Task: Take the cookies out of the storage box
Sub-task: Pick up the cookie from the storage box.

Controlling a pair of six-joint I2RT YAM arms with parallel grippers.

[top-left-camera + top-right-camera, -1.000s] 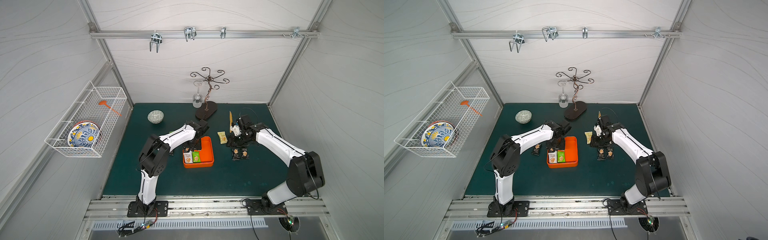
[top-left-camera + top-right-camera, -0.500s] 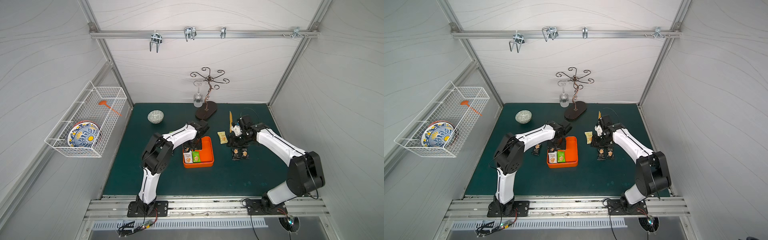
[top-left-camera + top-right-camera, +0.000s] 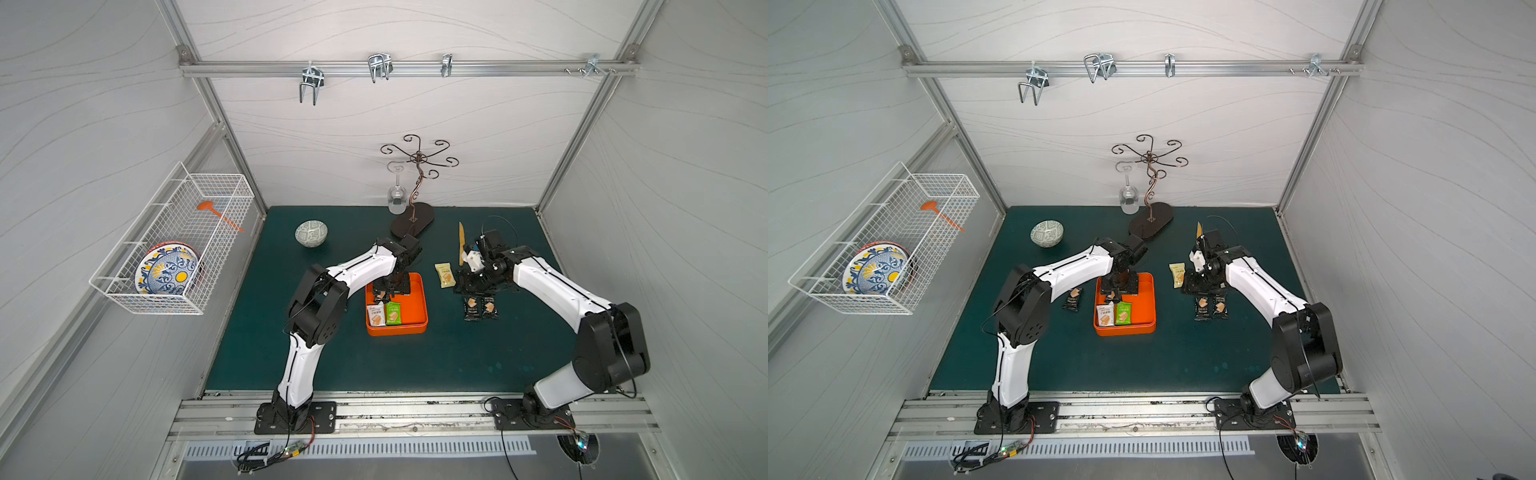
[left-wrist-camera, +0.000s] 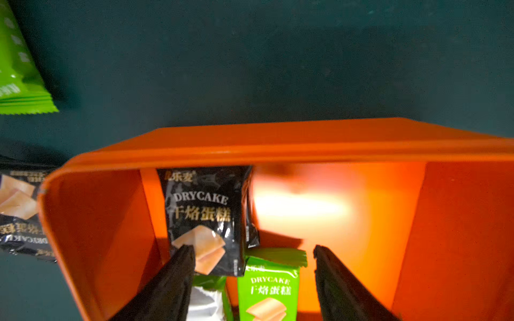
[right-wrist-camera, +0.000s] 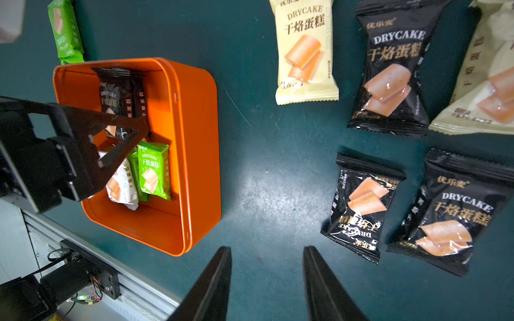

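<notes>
Looks like a robot lab, not a home. Has plain white walls [image 3: 374, 124] all round, a metal bar [image 3: 498, 68] with hooks [image 3: 379, 68] up high, a left arm [image 3: 361, 266] and a right arm [image 3: 552, 286] bolted to a metal rail [image 3: 415, 415], loose wires [image 3: 270, 455], a green worktop [image 3: 415, 365].

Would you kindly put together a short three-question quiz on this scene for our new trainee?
1. True or false: the right gripper is holding a cookie packet.
2. The left gripper is poised over: A the storage box; B the bowl; C the wire basket.
3. Fill in: inside the storage box, the packet lying beside the white packet is ____.
Key: 1 false, its jaws are open over bare mat; 2 A; 3 the green packet.
</notes>
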